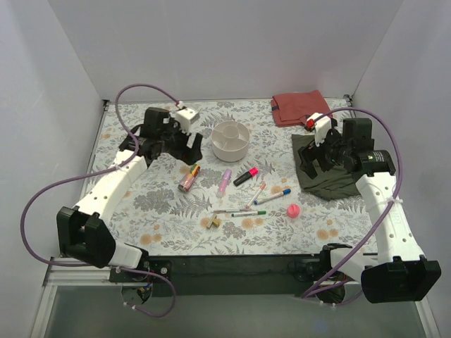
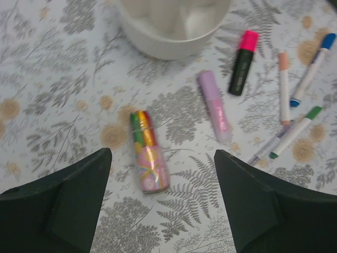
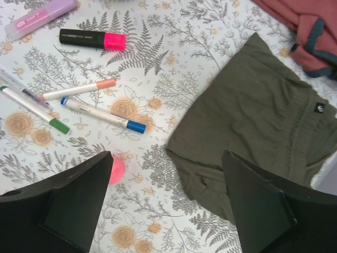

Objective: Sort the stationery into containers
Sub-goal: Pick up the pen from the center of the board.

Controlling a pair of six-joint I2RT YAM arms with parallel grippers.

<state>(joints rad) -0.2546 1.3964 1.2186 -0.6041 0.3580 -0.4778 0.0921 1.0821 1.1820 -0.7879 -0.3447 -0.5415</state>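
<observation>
The white compartment bowl stands at the back middle and also shows in the left wrist view. In front of it lie the pink-orange patterned tube, lilac tube, black-pink highlighter, several thin pens, tan bits and the pink ball. My left gripper is open and empty above the patterned tube, left of the bowl. My right gripper is open and empty over the edge of the olive cloth, with the ball by its left finger.
A folded red cloth lies at the back right, and the olive-green cloth lies in front of it under the right arm. White walls close the table on three sides.
</observation>
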